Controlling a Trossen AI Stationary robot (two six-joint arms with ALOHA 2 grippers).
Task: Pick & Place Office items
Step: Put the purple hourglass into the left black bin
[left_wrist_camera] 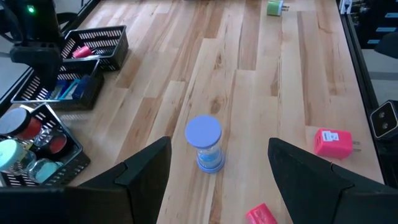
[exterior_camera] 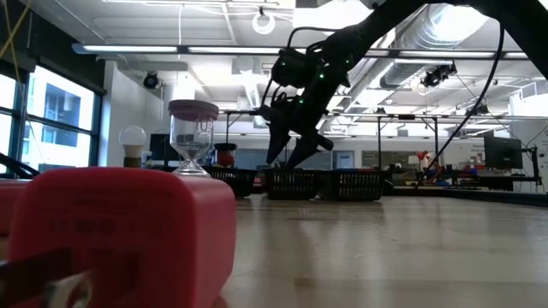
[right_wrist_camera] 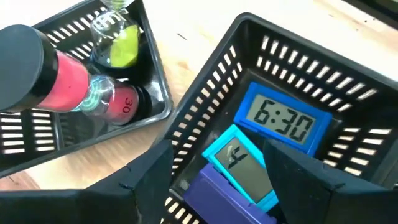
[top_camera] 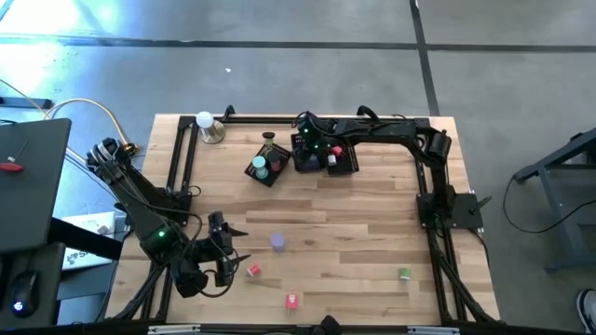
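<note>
Hourglass (left_wrist_camera: 205, 144), purple-capped, stands upright on the worktop near its middle, long axis vertical, straight ahead of the left gripper (left_wrist_camera: 214, 180) and framed between that gripper's two spread fingers, which hold nothing. In the high view the left gripper (top_camera: 226, 249) sits near the front-left corner, with the hourglass (top_camera: 277, 242) just beside it toward the right edge; the left arm is by far the nearer, so a forward reach looks like the natural move. Red plug (top_camera: 253, 271) and pink plug (top_camera: 292, 300) lie near the front edge, with a green plug (top_camera: 404, 274) toward the front-right corner, all well apart.

Right gripper (top_camera: 315, 147) hangs over the baskets at the back edge, fingers apart and empty. Beneath it the middle basket (right_wrist_camera: 348, 81) holds a blue clock (right_wrist_camera: 285, 124) reading 6:30, a light-blue clock (right_wrist_camera: 239, 163) and a purple block (right_wrist_camera: 217, 196). The neighbouring basket (right_wrist_camera: 160, 81) holds hourglasses standing upright: one pink (right_wrist_camera: 74, 81), one green (right_wrist_camera: 123, 46). A third basket (top_camera: 343, 158) holds red pieces. Bulb (top_camera: 205, 121) stands at the back-left corner.
</note>
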